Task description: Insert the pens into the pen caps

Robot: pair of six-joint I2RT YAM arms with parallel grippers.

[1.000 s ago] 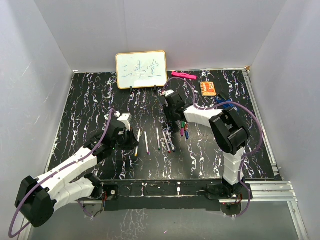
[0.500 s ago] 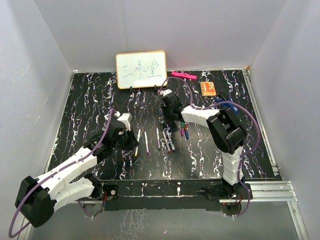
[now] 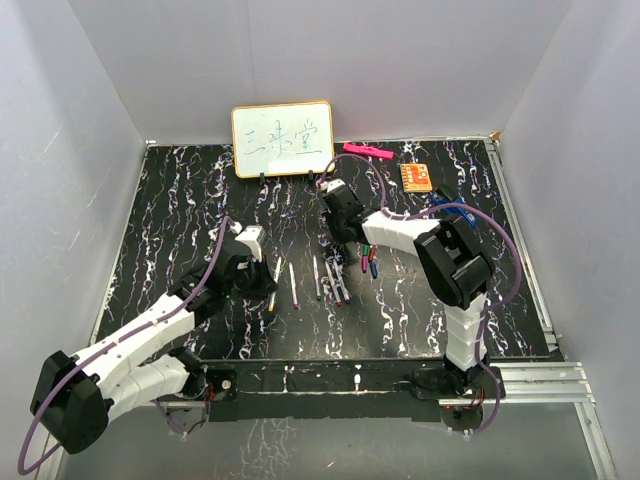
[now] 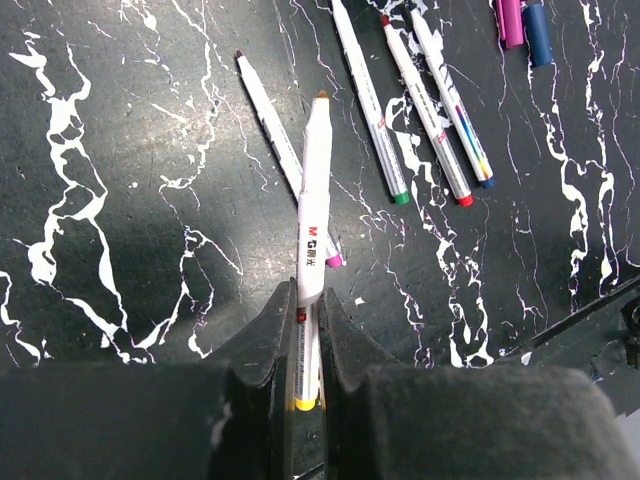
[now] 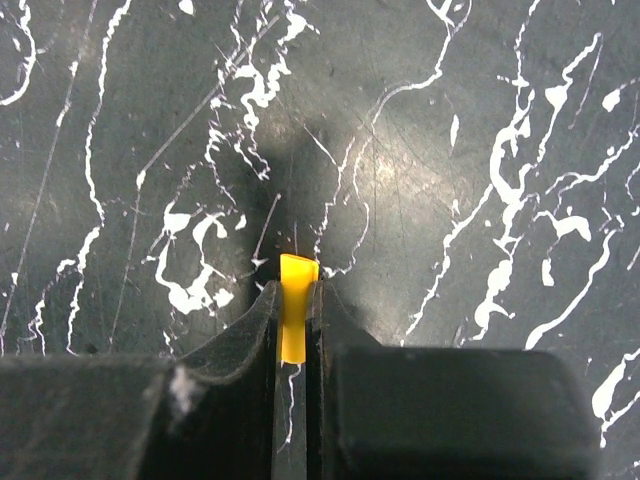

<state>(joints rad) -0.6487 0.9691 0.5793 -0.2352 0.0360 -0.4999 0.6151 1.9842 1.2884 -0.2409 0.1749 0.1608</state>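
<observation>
Between the closed fingers of the left gripper, a white-barrelled pen with a yellow rear end is clamped, its tip directed away from the wrist above the black marbled table. Four further pens are laid on the table beyond it, one crossing beneath the held barrel, with a purple cap and a blue cap near them. A yellow cap is pinched in the right gripper, held over the table surface.

Loose pens, caps clutter ctr; whiteboard blocks rear.
</observation>
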